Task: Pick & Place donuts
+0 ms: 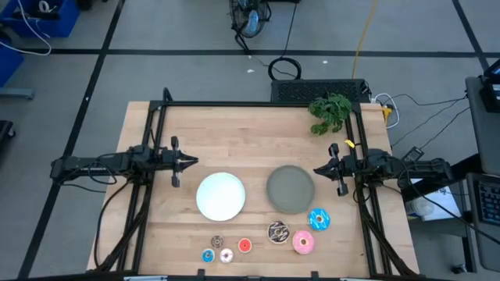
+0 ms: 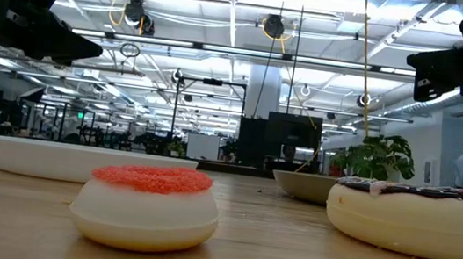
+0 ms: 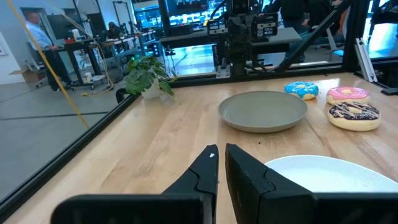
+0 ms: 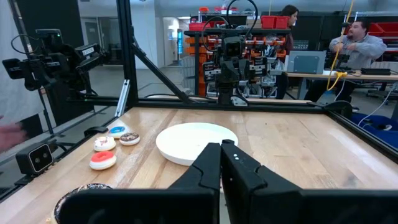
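— Where are the donuts?

— All seven sit on the wooden table [image 1: 234, 133], along the near edge; the big blue donut [image 1: 319, 219], the big pink donut [image 1: 303, 242] and the brown sprinkle donut [image 1: 278, 232] are on the right, near the grey plate [image 1: 291, 189]; the four little ones are to their left, below the white plate [image 1: 220, 195]: the little red donut [image 1: 244, 246], the little pink-white donut [image 1: 226, 255], the little blue donut [image 1: 208, 255] and the little brown donut [image 1: 217, 243].

— And the arms?

— The left gripper [image 1: 193, 161] hangs over the table, just left of the white plate; its fingers [image 3: 208, 165] are almost together and hold nothing; the right gripper [image 1: 319, 169] is just right of the grey plate; its fingers [image 4: 211, 158] are together too, with nothing in them; both plates have nothing on them.
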`<action>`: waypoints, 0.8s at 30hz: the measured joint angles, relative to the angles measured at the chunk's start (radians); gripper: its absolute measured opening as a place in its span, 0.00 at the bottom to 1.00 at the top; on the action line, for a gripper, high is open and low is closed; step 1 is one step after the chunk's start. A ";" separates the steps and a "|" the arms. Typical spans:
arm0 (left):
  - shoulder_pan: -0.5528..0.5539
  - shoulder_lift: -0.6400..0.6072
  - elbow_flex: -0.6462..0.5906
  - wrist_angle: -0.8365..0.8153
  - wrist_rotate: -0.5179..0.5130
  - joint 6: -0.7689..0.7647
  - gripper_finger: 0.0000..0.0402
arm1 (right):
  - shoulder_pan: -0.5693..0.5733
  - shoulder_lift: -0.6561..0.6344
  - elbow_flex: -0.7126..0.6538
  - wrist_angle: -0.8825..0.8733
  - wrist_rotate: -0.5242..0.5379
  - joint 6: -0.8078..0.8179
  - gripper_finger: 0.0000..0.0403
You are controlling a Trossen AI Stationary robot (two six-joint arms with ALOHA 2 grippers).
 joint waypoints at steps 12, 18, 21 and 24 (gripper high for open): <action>0.000 0.000 0.000 0.000 0.000 0.000 0.09 | 0.000 0.000 0.000 0.053 0.001 -0.080 0.00; 0.000 0.000 0.000 0.013 0.001 -0.030 0.09 | 0.000 0.000 0.000 0.061 -0.002 -0.009 0.00; 0.000 0.000 0.000 0.013 0.001 -0.122 0.09 | 0.000 0.000 0.000 0.061 -0.002 0.020 0.00; 0.000 0.000 0.000 0.014 0.001 -0.242 0.09 | 0.000 0.001 0.000 0.100 -0.001 0.027 0.00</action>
